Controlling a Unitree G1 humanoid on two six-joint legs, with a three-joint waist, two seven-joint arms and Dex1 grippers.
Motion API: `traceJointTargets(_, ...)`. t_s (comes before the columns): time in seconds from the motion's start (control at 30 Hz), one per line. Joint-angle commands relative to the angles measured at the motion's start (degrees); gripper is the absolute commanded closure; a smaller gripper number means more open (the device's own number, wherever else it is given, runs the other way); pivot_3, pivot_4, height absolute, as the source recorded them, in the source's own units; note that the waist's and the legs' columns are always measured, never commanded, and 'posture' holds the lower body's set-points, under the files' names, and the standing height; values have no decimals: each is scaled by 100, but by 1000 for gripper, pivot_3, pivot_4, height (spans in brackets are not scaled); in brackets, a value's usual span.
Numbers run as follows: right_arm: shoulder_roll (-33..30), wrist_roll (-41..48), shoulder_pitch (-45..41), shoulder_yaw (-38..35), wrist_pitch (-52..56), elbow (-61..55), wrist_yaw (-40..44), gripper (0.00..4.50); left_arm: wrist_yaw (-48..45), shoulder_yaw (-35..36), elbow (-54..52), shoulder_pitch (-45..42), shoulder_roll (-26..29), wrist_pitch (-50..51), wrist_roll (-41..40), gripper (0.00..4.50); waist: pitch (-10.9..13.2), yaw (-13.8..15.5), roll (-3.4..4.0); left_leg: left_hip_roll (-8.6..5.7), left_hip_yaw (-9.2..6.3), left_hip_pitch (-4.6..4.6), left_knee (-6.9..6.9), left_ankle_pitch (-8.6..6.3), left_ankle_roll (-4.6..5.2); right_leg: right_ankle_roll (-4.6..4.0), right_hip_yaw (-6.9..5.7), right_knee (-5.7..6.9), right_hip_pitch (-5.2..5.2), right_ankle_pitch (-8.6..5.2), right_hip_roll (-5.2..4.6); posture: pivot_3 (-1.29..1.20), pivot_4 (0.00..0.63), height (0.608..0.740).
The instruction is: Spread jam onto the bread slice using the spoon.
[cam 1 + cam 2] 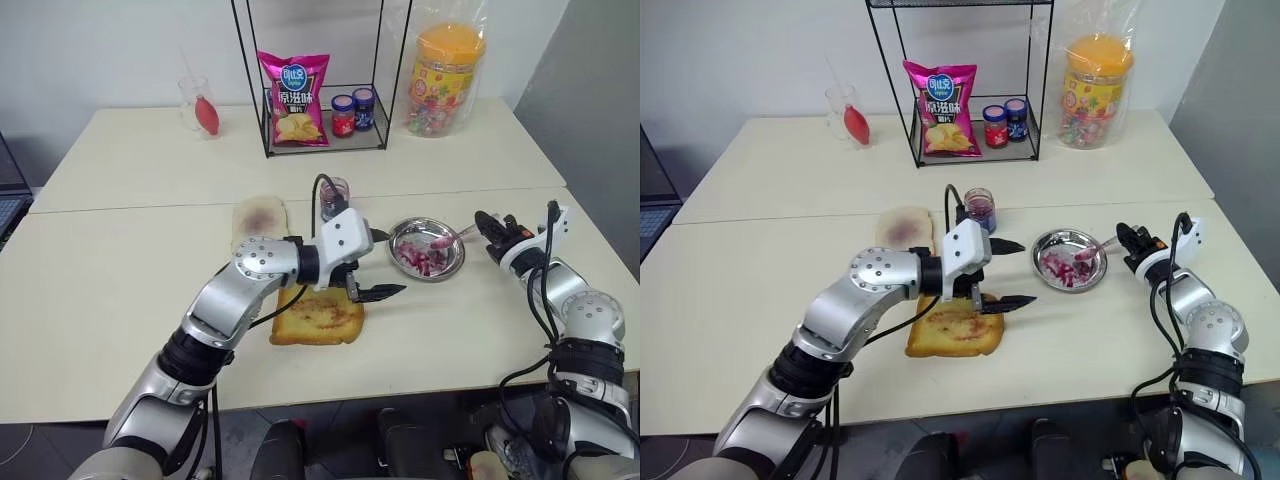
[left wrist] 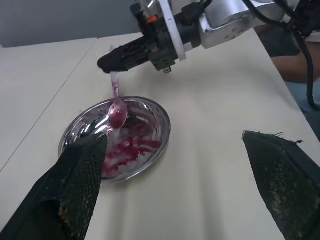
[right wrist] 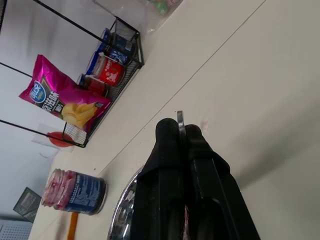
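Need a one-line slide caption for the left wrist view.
Right gripper holds the spoon over the steel dish of jam.

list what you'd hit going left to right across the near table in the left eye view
pale slice with a purple smear → bread slice → open left gripper → steel dish holding jam → spoon → shut right gripper gripping the spoon's handle

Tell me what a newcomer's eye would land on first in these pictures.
The steel dish smeared with red jam sits right of centre, where the right pincer, shut on the spoon, holds the bowl over it. The left pincer hangs open above the bread slice at the near table edge.
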Motion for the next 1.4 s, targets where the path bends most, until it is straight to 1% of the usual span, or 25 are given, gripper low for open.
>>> traceJointTargets(0.03,-153,-273,-230,10,-117,223,326,4488,145,-119,122,-215,-280,-293,283,0,0,7,0,-1,0,-1,1,0,0,1,1,0,0,1,0,0,150,740)
traceJointTargets(0.1,-192,-414,-228,52,-86,274,422,4029,152,-105,167,-222,-356,-322,347,0,0,6,1,-1,0,-1,0,0,0,1,3,0,0,1,0,0,150,740)
traceJointTargets(0.13,-199,-467,-231,58,-77,289,449,3961,142,-96,180,-218,-376,-335,376,0,0,4,1,-1,0,-1,0,0,0,2,3,0,0,1,0,0,150,740)
traceJointTargets(0.17,-211,-546,-200,109,-72,231,500,3697,125,-86,188,-212,-389,-342,394,0,0,3,1,-1,0,-1,-1,0,0,2,3,0,-1,1,1,0,150,740)
traceJointTargets(0.23,-258,-852,-52,366,-289,-60,778,3260,142,-76,225,-198,-408,-364,457,0,0,3,1,-1,0,-1,-1,0,0,2,4,0,-1,0,1,0,150,740)
traceJointTargets(0.27,-268,-983,23,515,-363,-263,923,3116,150,-75,249,-193,-421,-382,490,0,0,4,1,-1,0,-2,-1,0,0,2,4,-1,-1,0,1,0,150,740)
traceJointTargets(0.43,-235,-1560,243,922,-739,-739,1153,1862,132,-67,325,-209,-520,-434,578,0,0,2,1,-1,-1,0,1,0,0,3,4,2,0,1,1,0,150,740)
traceJointTargets(0.53,-322,-2180,426,1263,-1175,-950,1248,1257,141,-43,374,-238,-582,-461,593,0,0,9,1,-1,-1,0,2,0,0,4,3,2,0,2,1,0,150,740)
traceJointTargets(0.6,-376,-2618,516,1448,-1518,-962,1231,739,153,1,389,-253,-635,-447,573,0,0,9,1,-2,-1,-1,2,0,0,4,4,0,0,2,1,0,150,740)
traceJointTargets(0.63,-401,-2856,551,1540,-1709,-942,1194,435,154,20,394,-263,-657,-438,562,0,0,11,1,-2,-1,-1,3,0,0,5,4,0,1,2,1,0,150,740)
traceJointTargets(0.67,-406,-3071,563,1586,-1849,-887,1076,294,150,29,399,-269,-668,-440,562,0,0,15,1,-2,-1,-1,2,0,0,5,4,-1,0,2,1,0,150,740)
traceJointTargets(0.7,-408,-3228,574,1620,-1984,-826,1039,63,143,33,404,-272,-673,-443,567,0,0,15,1,-2,-1,-1,2,0,0,5,4,-1,0,2,1,0,150,740)
traceJointTargets(0.8,-380,-3509,641,1698,-2235,-811,1083,63,137,45,411,-270,-683,-448,574,0,0,10,1,-2,-1,1,2,0,0,4,5,2,0,2,1,0,150,740)
traceJointTargets(0.97,-132,-3353,654,1392,-2241,-962,1007,63,160,106,375,-245,-723,-374,496,0,0,9,1,-2,-1,2,2,0,-1,4,5,3,0,2,1,0,150,740)
traceJointTargets(1.0,-47,-3198,646,1285,-2158,-1042,1028,63,161,111,363,-236,-724,-365,489,0,0,10,2,-2,-1,2,3,0,-1,4,5,3,0,2,1,0,150,740)
traceJointTargets(1.1,-21,-3210,659,1285,-2100,-1147,1083,63,157,102,354,-212,-705,-382,506,0,-1,11,2,-2,-2,1,3,0,-1,4,5,4,0,2,1,0,150,740)
traceJointTargets(1.23,-76,-3493,554,1155,-2729,-1133,888,63,266,267,319,-213,-673,-363,479,0,0,16,2,-2,-2,2,4,0,-1,4,5,3,2,2,1,0,150,740)
traceJointTargets(1.3,-102,-3489,511,1106,-2844,-1215,903,63,359,391,288,-212,-620,-372,493,0,0,13,2,-2,-1,2,4,0,-1,4,5,4,1,3,1,0,150,740)
traceJointTargets(1.4,-246,-3286,578,1188,-2576,-1775,1217,63,461,811,7,-92,-218,-316,537,0,0,-16,3,-2,-2,3,3,0,-1,4,5,6,0,3,1,0,150,740)
